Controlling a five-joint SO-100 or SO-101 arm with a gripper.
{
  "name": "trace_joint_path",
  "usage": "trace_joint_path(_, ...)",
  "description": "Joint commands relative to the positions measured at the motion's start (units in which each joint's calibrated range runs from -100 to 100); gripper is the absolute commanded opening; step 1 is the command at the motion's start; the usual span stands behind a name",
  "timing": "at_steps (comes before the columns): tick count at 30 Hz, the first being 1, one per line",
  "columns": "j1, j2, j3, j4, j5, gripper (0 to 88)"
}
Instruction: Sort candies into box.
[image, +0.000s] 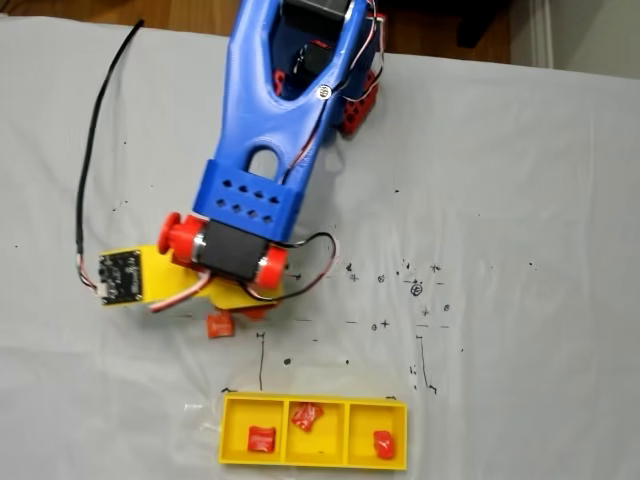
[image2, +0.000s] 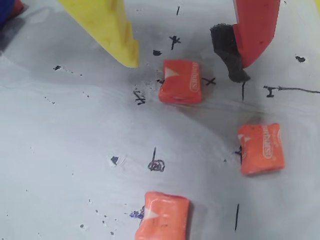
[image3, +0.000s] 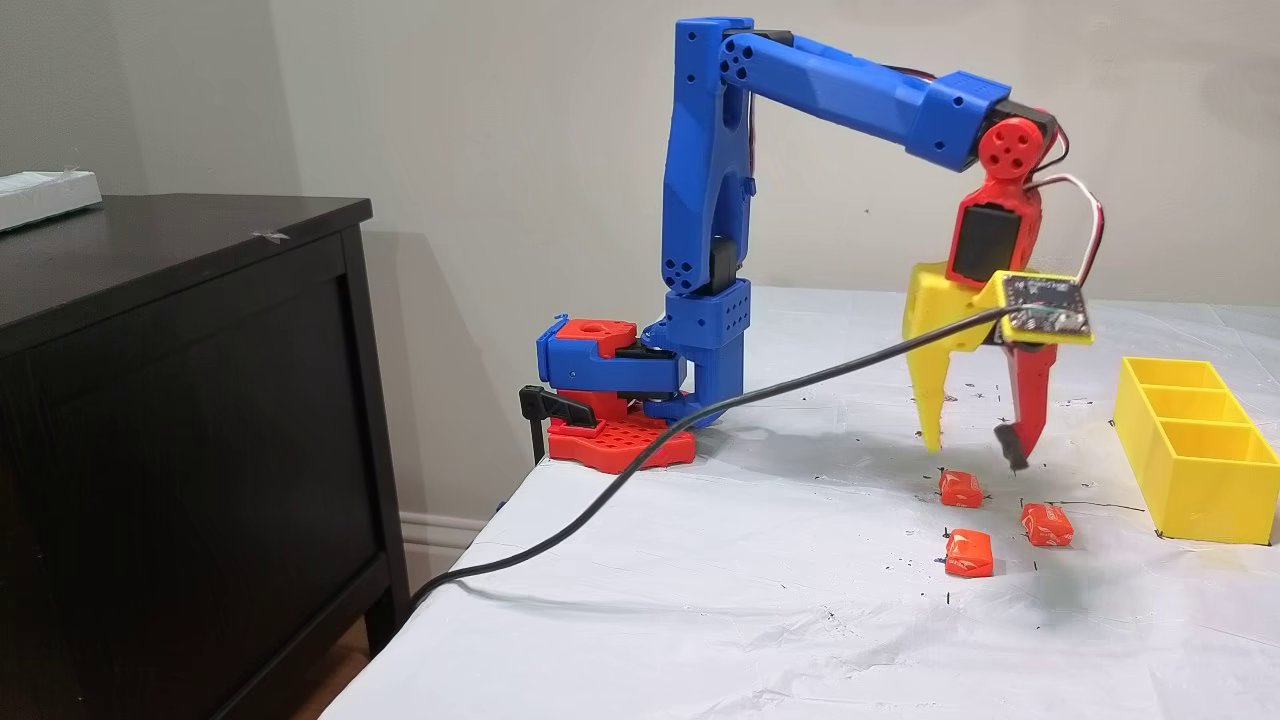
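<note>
Your gripper (image2: 187, 65) hangs wide open w/ nothing in it, right over an orange candy (image2: 180, 81), ready to grab.

End effector (image3: 975, 450) above orange candies (image3: 961, 488)

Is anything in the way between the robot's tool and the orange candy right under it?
No. In the wrist view the open tool hangs just above the orange candy, one finger on each side, with bare cloth around it. The other two orange candies lie apart from it.
</note>
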Motion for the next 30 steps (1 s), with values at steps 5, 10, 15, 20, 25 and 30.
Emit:
trace_joint_path(5,0.8,-6.1,4.6,-2.7,0.7,25.0)
trace_joint_path(10,-0.7,-5.8,8.3,-6.5,-0.2,26.5)
trace_joint_path(15,-1.9,-4.7,7.5,-8.1,-1.3,26.4)
trace_joint_path(20,-2.6,-2.6,7.0,-9.3,-2.0,26.3)
trace_joint_path(25,-2.7,-0.5,6.5,-9.3,-1.7,25.9)
trace_joint_path(30,-2.1,1.4,5.0,-7.5,-0.8,25.6)
